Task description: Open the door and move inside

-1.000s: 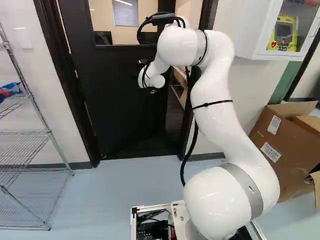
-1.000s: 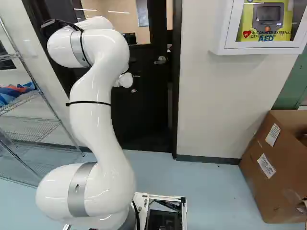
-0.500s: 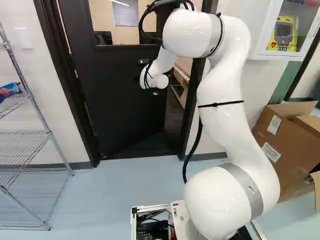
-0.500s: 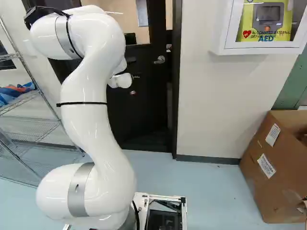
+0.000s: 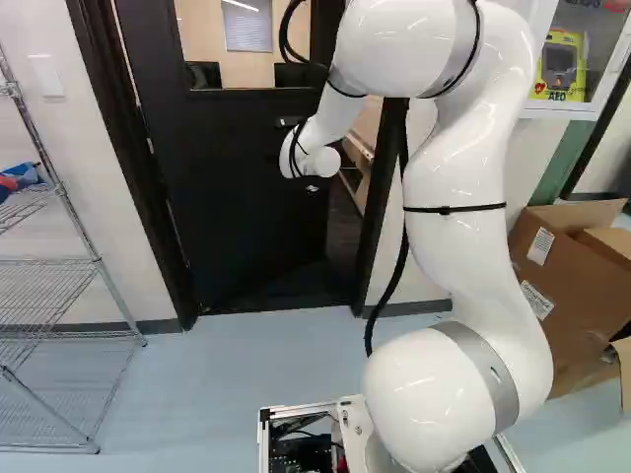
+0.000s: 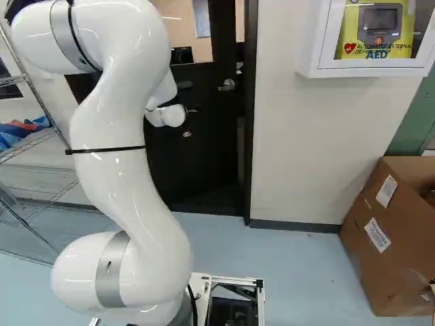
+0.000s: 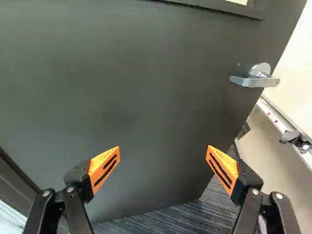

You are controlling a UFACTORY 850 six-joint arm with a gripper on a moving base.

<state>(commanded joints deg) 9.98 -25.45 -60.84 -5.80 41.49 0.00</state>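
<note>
Door stands partly open into the next room, same as before. Its handle is near the free edge. The claw faces the door, fingers wide apart, holding nothing. The arm has bent back toward its base, maybe getting ready to push. The gap looks too thin to drive through. Blue floor lies in front, with a wire rack and brown box at the sides.

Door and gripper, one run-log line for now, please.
door: ajar | gripper: open, facing door | lever handle: not gripped | base: outside doorway
</note>
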